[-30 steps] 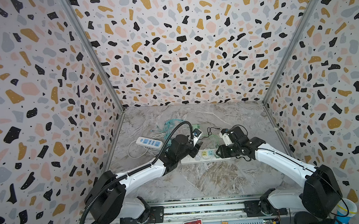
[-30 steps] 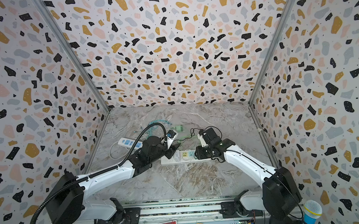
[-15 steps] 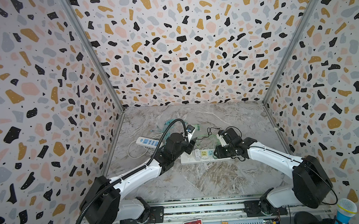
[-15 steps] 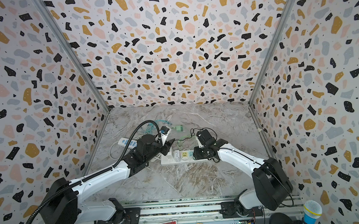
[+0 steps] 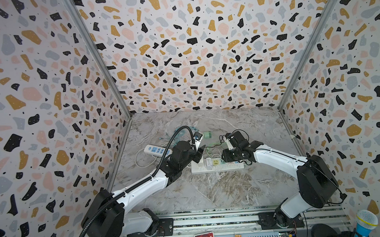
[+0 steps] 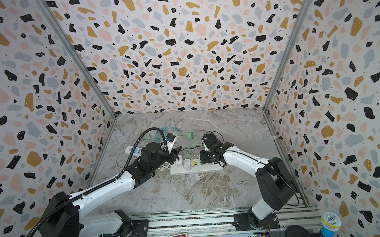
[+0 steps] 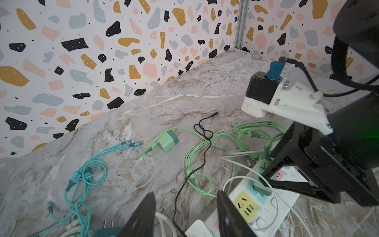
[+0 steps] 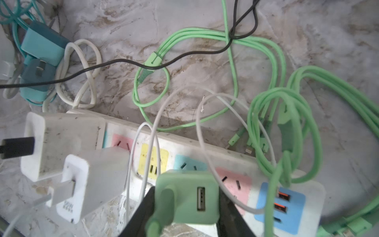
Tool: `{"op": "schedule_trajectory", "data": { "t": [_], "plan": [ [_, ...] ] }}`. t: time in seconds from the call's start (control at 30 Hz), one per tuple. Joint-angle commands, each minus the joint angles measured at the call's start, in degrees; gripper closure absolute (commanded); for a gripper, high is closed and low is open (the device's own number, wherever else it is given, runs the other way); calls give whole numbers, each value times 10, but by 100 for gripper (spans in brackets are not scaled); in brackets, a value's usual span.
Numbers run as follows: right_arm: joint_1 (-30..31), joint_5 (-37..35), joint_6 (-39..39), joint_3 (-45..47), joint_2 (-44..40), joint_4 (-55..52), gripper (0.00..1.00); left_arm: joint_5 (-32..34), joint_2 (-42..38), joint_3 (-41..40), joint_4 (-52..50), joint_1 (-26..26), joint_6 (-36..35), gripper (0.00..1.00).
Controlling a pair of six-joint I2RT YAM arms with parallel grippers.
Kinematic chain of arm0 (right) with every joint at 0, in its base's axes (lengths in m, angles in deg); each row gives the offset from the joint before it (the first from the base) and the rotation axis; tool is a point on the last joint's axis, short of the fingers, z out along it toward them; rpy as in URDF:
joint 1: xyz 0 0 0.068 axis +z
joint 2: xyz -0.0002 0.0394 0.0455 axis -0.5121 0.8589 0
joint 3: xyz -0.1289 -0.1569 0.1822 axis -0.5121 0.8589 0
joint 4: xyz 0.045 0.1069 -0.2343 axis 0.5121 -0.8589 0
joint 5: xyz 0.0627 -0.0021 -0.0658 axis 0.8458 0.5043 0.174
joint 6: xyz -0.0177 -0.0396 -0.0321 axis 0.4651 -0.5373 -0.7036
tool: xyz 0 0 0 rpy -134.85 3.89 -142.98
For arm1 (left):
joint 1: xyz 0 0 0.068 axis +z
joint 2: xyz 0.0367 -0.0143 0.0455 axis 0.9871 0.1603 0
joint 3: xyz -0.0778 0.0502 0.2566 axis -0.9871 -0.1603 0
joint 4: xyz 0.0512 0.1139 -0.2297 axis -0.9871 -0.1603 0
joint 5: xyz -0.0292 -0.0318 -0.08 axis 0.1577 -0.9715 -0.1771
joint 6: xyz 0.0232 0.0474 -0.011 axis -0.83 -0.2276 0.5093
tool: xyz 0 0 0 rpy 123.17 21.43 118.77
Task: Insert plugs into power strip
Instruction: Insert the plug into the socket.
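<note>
The white power strip [image 5: 229, 166] [image 6: 209, 167] [image 8: 307, 190] [image 7: 272, 207] lies mid-table with coloured sockets. Two white plugs [image 8: 59, 143] [image 8: 92, 184] stand in its left end. My right gripper [image 8: 185, 207] [image 5: 225, 157] is shut on a mint green plug [image 8: 180, 190] [image 7: 263, 184], held at the strip's blue socket; how deep it sits I cannot tell. My left gripper [image 7: 186, 197] [image 5: 200, 153] hovers open and empty by the strip's left end. Another mint green plug [image 7: 168, 140] [image 5: 207, 135] lies loose behind. Two teal plugs [image 8: 43, 45] [image 8: 34, 82] lie beside the strip.
Green cables [image 8: 283, 102], teal cables [image 7: 88, 172], a thin black cable [image 7: 203, 133] and white cable [image 8: 82, 71] tangle behind the strip. A second small white strip [image 5: 157, 150] lies at the left rear. Patterned walls enclose three sides.
Both arms have shifted a little leftward, the right gripper moving along the strip with its plug. Neither gripper's opening has changed.
</note>
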Motion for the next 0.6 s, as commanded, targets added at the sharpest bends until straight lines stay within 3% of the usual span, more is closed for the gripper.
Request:
{"op": "schedule_trajectory", "data": {
  "t": [0.0, 0.57],
  "plan": [
    [15, -42, -2, -21, 0, -10, 82, 1, -9, -6, 19, 5, 2, 52],
    [68, -87, 76, 22, -15, -44, 83, -10, 11, 14, 27, 9, 6, 52]
  ]
}}
